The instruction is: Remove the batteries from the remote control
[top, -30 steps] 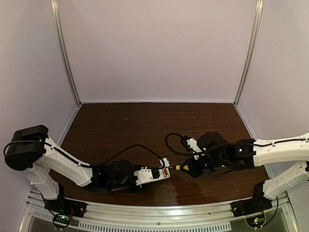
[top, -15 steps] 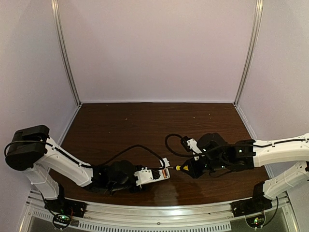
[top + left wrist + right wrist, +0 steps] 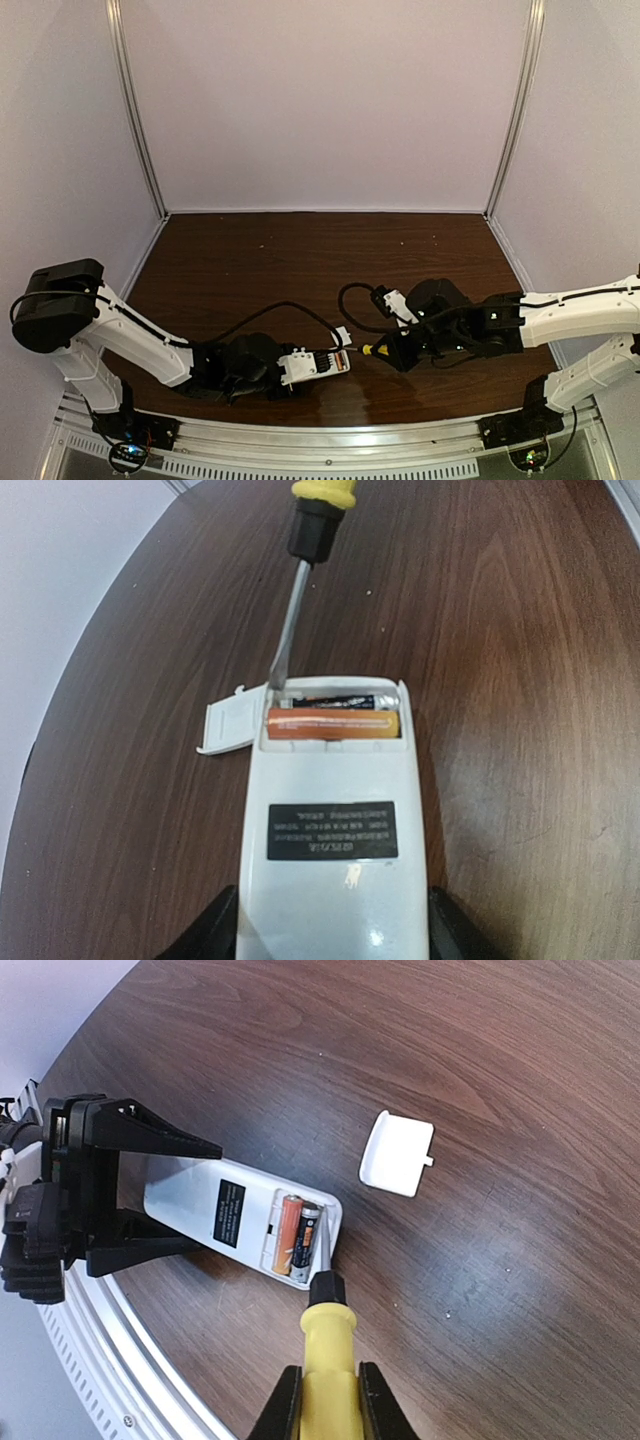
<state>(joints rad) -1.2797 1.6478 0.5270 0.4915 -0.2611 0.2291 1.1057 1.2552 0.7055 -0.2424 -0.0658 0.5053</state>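
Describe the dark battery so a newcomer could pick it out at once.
On the dark brown wooden table lies a flat white rectangular remote control, back up, end compartment open. Of its two thin batteries, the dark battery sits against the end wall at the tip of the yellow-handled screwdriver; its neighbour is the orange battery.

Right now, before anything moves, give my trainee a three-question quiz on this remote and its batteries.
1. True or false: both batteries sit in the open compartment of the remote control.
2. Fill in: the battery nearer the tip of the screwdriver is ____ in colour.
3. The right pincer grips: A a battery, B the screwdriver, C the remote control.
Key: 1 true; 2 dark; 3 B.
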